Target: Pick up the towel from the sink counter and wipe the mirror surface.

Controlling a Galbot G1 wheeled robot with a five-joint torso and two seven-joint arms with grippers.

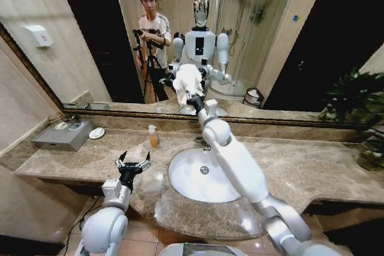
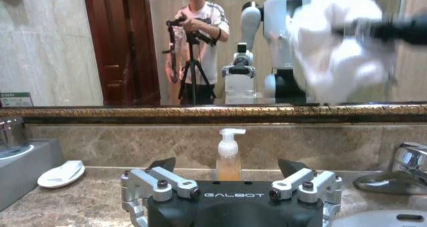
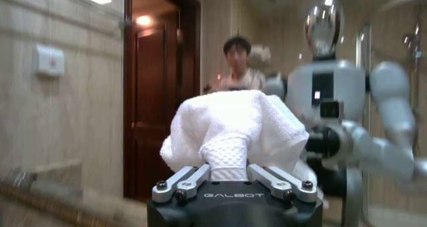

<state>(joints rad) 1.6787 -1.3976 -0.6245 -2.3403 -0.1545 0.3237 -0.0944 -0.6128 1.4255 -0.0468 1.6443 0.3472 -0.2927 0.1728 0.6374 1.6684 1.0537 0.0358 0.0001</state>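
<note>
Towel (image 1: 188,82) sits bunched in the right claw (image 1: 193,98), raised against the mirror (image 1: 90,40) above the basin (head view). The left claw (image 1: 133,163) hovers spread wide over the worktop (image 1: 312,169). From the left wrist, a soap bottle (image 2: 229,155) stands beyond that claw's fingers (image 2: 163,164). The right wrist view has the right claw pinching white cloth.
</note>
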